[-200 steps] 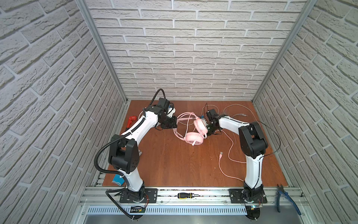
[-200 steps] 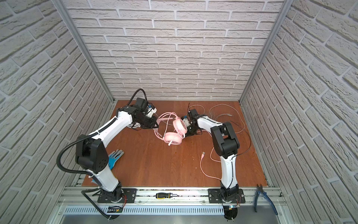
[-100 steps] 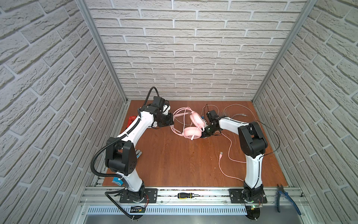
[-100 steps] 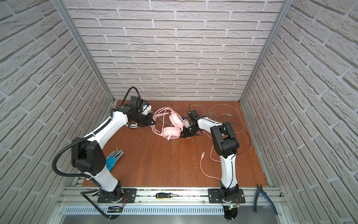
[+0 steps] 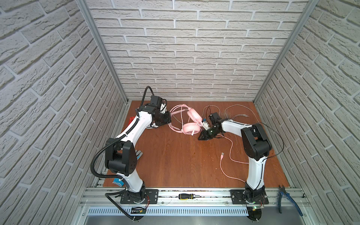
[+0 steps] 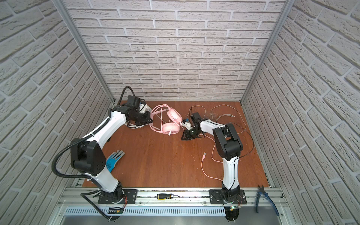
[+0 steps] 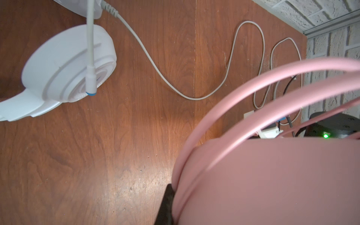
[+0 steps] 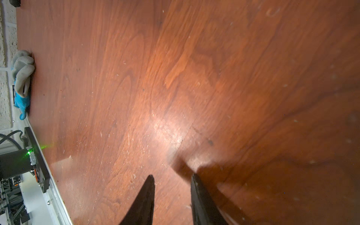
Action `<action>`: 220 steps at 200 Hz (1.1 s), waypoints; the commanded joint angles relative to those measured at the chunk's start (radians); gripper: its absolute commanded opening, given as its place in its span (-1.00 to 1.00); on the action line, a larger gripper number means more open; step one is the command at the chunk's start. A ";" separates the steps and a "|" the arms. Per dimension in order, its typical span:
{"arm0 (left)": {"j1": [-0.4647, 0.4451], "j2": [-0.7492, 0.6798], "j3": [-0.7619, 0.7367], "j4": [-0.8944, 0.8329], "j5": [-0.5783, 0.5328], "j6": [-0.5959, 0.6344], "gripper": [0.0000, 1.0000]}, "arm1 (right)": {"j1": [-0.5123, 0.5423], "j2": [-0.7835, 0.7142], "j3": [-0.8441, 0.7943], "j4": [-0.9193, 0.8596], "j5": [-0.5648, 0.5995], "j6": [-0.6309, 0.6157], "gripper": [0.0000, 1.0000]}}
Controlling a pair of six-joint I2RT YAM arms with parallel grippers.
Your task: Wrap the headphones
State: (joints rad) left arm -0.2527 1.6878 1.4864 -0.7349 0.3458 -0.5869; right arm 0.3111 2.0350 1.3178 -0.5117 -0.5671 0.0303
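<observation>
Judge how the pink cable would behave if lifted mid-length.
Probably floppy: the pink cable lies in loose curves on the table, so it should sag either side of a grip. Thin, it could slip from a loose pinch. Its plug would likely dangle and swing.

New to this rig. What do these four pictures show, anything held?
Two white robot arms with two-finger grippers stand at a wooden table's near edge. Two pictures look down from overhead, nearly identical; two come from cameras on the wrists. The left gripper is shut on the headband of the pink headphones; the right gripper is open and empty over bare wood. The white headphones lie on the table by the left arm; a pink cable and a white cable trail across it. A glove lies near the left arm's base; a screwdriver and pliers sit on the front rail.
</observation>
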 commanded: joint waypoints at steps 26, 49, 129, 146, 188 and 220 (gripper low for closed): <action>0.027 -0.016 0.060 0.089 0.004 -0.066 -1.00 | -0.001 0.009 -0.067 -0.095 0.085 -0.012 -0.34; 0.032 -0.014 0.070 0.094 -0.009 -0.065 -1.00 | -0.001 0.010 -0.077 -0.097 0.078 -0.013 -0.37; 0.066 -0.009 0.104 0.088 -0.029 -0.076 -1.00 | 0.000 -0.007 -0.106 -0.113 0.084 -0.017 -0.39; 0.068 -0.011 0.100 0.096 -0.038 -0.082 -1.00 | 0.000 -0.011 -0.121 -0.109 0.084 -0.013 -0.39; 0.093 -0.018 0.069 0.130 -0.013 -0.120 -1.00 | 0.002 -0.015 -0.144 -0.094 0.082 0.003 -0.37; 0.109 -0.029 0.049 0.152 -0.011 -0.150 -1.00 | 0.004 -0.015 -0.147 -0.099 0.085 0.006 -0.35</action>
State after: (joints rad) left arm -0.1616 1.6928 1.5467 -0.6884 0.2859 -0.6807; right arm 0.3111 1.9827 1.2289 -0.4973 -0.5838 0.0235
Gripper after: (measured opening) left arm 0.082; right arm 0.325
